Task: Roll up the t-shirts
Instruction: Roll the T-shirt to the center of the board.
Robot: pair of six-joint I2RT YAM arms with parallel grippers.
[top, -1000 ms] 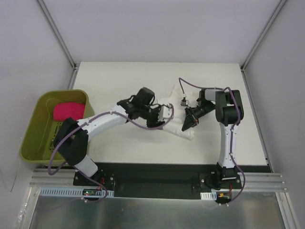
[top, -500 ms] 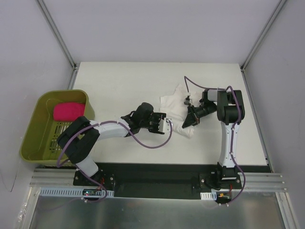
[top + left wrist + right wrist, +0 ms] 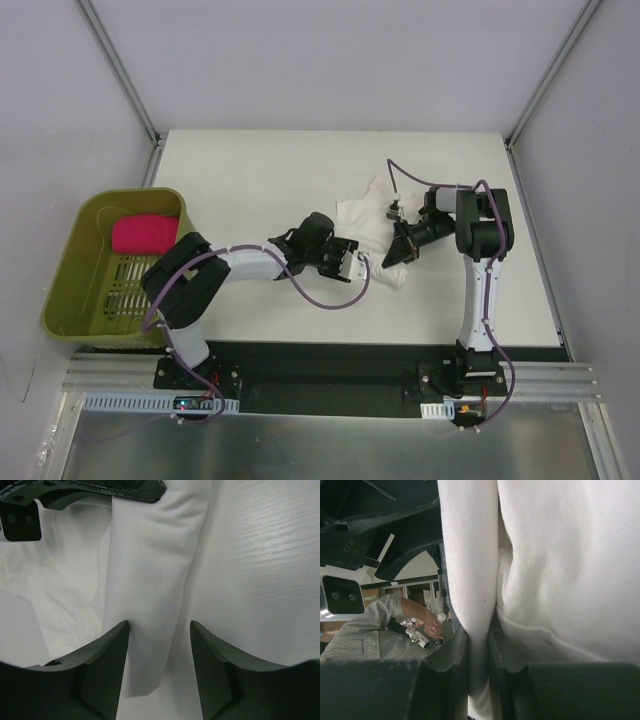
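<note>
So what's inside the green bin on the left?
A pink bundle lies at the far end of the bin; the near half shows bare slotted floor. Anything beneath the bundle is covered.

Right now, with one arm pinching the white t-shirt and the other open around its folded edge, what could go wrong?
The right jaws are shut on a thin fold of the t-shirt; a pull may slip it out.
The left jaws stand open astride the folded edge, which lies off centre between them; closing could drag it askew.
Both arms meet close over the cloth, so they might collide.
</note>
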